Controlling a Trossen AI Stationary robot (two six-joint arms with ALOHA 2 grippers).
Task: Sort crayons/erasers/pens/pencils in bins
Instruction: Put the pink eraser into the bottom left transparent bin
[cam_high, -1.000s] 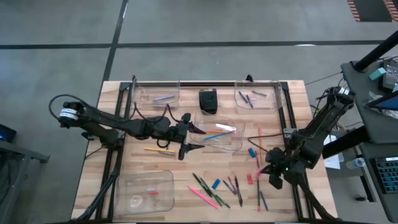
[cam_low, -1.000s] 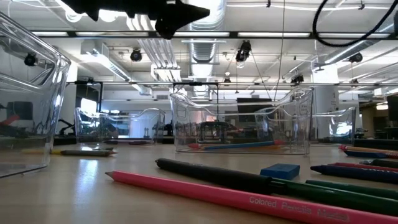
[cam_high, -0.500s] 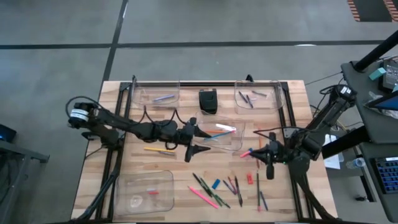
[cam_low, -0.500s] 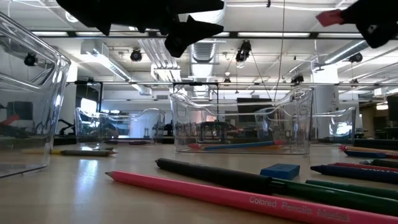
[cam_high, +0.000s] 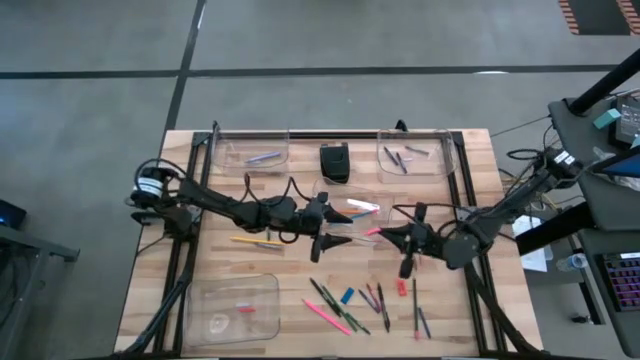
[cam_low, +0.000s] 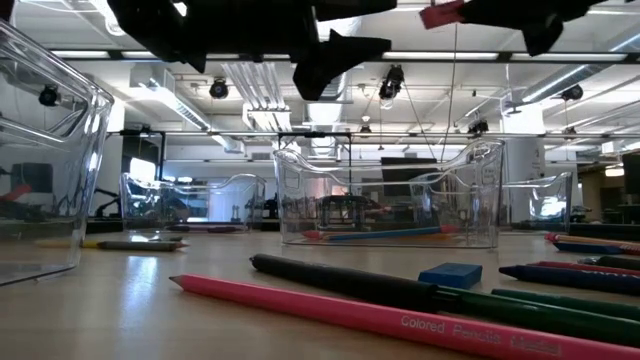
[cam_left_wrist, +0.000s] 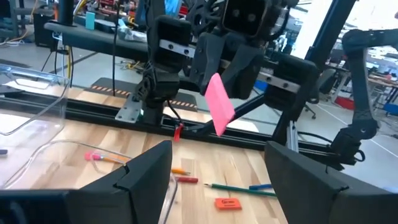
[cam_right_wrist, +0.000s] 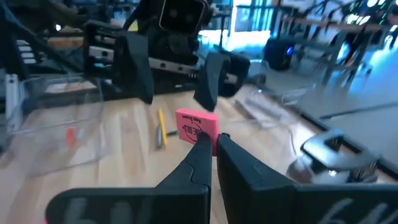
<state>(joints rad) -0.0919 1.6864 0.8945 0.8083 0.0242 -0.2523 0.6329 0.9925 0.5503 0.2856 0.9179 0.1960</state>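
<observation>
A pink eraser (cam_high: 373, 231) hangs above the table's middle, with my right gripper (cam_high: 384, 233) shut on it. It also shows in the left wrist view (cam_left_wrist: 219, 103) and in the right wrist view (cam_right_wrist: 197, 127). My left gripper (cam_high: 346, 227) faces it from the table's left, open, with its fingertips a little short of the eraser and nothing between them. Both grippers show at the top of the low view, left (cam_low: 345, 30) and right (cam_low: 470, 12). A clear bin (cam_high: 384, 222) with pencils in it sits under them. My right gripper pinches the pink eraser by its near end (cam_right_wrist: 206, 140) between its two fingertips. The fingers (cam_right_wrist: 198, 163) lie level and come from the table's right. The rest of the eraser sticks out beyond the fingertips toward my left gripper, tilted and lifted clear of the table.
Clear bins sit at the far left (cam_high: 252, 150), far right (cam_high: 415, 155) and near left (cam_high: 232, 305), and a black box (cam_high: 335, 162) at the far middle. Loose pencils (cam_high: 335, 305), a blue eraser (cam_high: 347, 296) and a red eraser (cam_high: 402, 287) lie near the front; a yellow pencil (cam_high: 255, 241) lies at left.
My right gripper has risen from the table's near right and gone toward the table's middle with the pink eraser, turning from pointing down to level. My left gripper has gone toward the table's right, nearer the eraser, and has stayed open.
</observation>
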